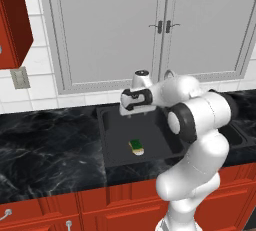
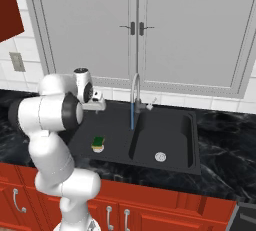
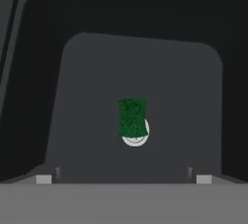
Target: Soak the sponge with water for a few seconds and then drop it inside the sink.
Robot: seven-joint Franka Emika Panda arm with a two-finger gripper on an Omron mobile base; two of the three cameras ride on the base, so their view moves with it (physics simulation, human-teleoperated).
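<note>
The arm's big white elbow blocks much of the sink [image 1: 112, 147] from the left base view, covering most of the far basin, and the faucet [image 2: 135, 92] shows clearly only from the other side, a thin curved silver gooseneck rising at the sink's back edge above the divider between the basins. From its spout the water [image 2: 132, 117] drops as a narrow, straight, pale blue line that is hard to follow where it nears the divider; I cannot tell exactly where it lands. The sink itself is matte black and rectangular, with rounded inner corners, set into a glossy black marbled countertop [image 1: 45, 142] above red cabinet fronts. The sponge [image 1: 136, 147] lies on the floor of the left basin, near its middle, a small block with a rough dark green scrub face up and a yellow body beneath. Seen from the hand, the sponge [image 3: 132, 117] rests partly over the round silver drain [image 3: 136, 138], hiding most of the ring so only a pale crescent peeks out below it. The gripper [image 1: 134, 114] hangs over the left basin, well above the sponge and touching nothing, the wrist bent so the hand looks straight down. Its fingertips [image 3: 43, 179] sit at the far sides of the hand view, spread wide apart, holding nothing. The right basin's drain [image 2: 160, 156] sits bare in the middle of its floor.
</note>
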